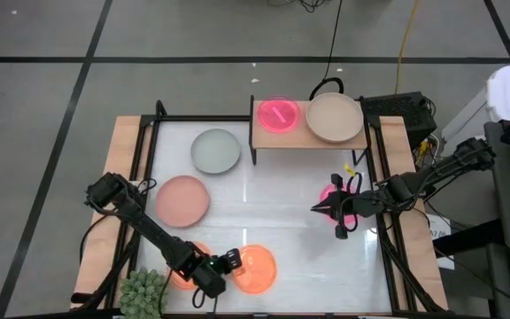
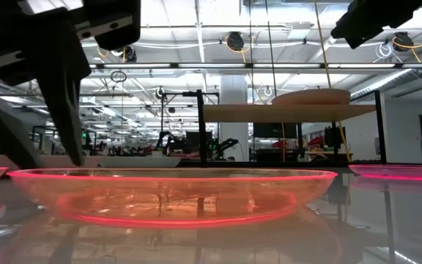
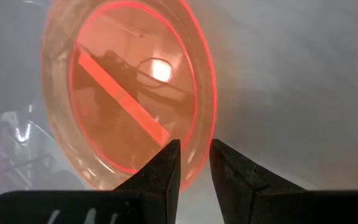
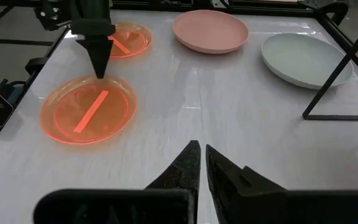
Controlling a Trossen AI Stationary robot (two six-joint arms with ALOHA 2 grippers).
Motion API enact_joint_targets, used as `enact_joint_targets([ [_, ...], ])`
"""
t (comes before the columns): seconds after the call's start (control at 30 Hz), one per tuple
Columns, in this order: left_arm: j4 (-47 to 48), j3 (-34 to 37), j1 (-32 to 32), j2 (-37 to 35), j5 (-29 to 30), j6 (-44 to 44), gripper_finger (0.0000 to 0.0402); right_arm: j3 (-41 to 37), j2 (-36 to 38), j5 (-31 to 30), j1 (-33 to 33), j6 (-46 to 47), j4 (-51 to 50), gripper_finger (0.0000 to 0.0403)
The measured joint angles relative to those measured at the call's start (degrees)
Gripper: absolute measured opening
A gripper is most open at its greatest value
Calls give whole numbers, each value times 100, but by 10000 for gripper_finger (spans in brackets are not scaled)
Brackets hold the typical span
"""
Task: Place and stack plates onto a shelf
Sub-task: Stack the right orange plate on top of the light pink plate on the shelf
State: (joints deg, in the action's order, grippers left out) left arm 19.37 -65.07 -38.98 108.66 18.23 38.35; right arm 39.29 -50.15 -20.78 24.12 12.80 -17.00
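Plates: the orange plate (image 1: 257, 270) I am working on lies flat at the near edge of the table (image 1: 273, 199), just left of the middle.
Other plates: a second orange plate (image 1: 182, 268) lies just left of it, partly under my left arm. A dusty-pink plate (image 1: 182, 199) and a grey-green plate (image 1: 215, 151) lie farther back on the left. A magenta plate (image 1: 333, 197) lies on the right side.
Shelf: the shelf (image 1: 301, 137) stands at the far edge of the table. It carries a magenta shelf plate (image 1: 277, 115) on its left and a beige plate (image 1: 334, 117) on its right, side by side.
High view only: it shows the green plant (image 1: 144, 292) at the near left corner.
Low view only: it shows the orange plate sitting flat on the table, with the shelf's black legs behind it.
Marks: a bright straight stripe runs across the orange plate.
Left claw: the left gripper (image 3: 194, 148) is at the left rim of the orange plate. Its fingers are only a little apart. One is inside the rim and one outside, and they are not yet pinched on it.
Right claw: the right gripper (image 4: 199, 148) hangs over the right side of the table, by the magenta plate. Its fingers are squeezed together with nothing between them.
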Motion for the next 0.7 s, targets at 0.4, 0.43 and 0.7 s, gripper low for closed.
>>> enact_joint_targets([
  [0.4,-61,76,100,99,-9,249,92,0,0,-2,0,0,-4,11],
  [0.43,-60,76,100,99,-9,249,92,0,0,-2,0,0,-2,11],
  [0.7,-173,84,105,99,-15,575,91,0,0,-4,0,0,-2,11],
])
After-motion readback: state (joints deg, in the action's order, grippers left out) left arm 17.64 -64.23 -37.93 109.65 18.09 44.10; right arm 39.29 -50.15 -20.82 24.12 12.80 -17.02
